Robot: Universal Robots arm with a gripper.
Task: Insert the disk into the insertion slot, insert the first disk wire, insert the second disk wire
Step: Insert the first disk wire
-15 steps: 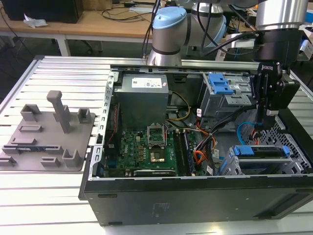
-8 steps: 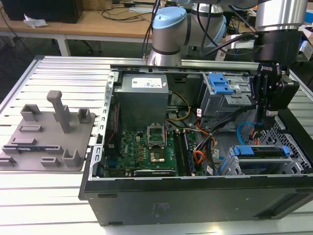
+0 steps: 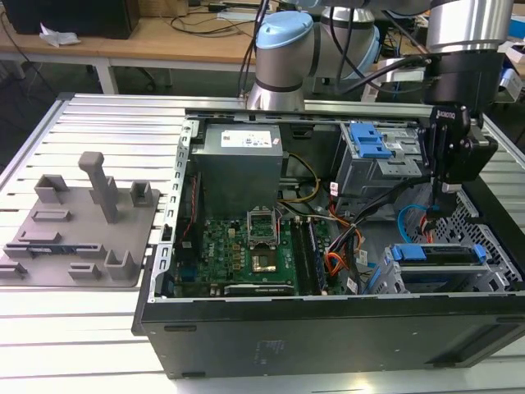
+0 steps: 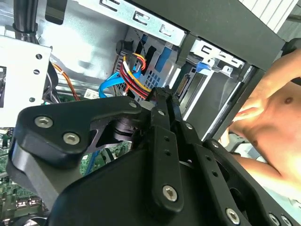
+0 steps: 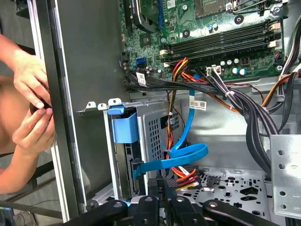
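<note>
gripper [image 5: 163, 184] closed on the black plug of the first disk wire [image 5: 183, 173]. in the first wrist view, left to right: a person's hands [image 5: 28, 94] outside the case wall [image 5: 80, 94]; the disk [image 5: 123, 129] seated in the insertion slot [image 5: 157, 129] at the case corner; the second disk wire [image 5: 188, 153] looped just beside it.

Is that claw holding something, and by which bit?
The gripper appears to pinch the thin red and orange wire bundle by the small black plug at its end.
</note>
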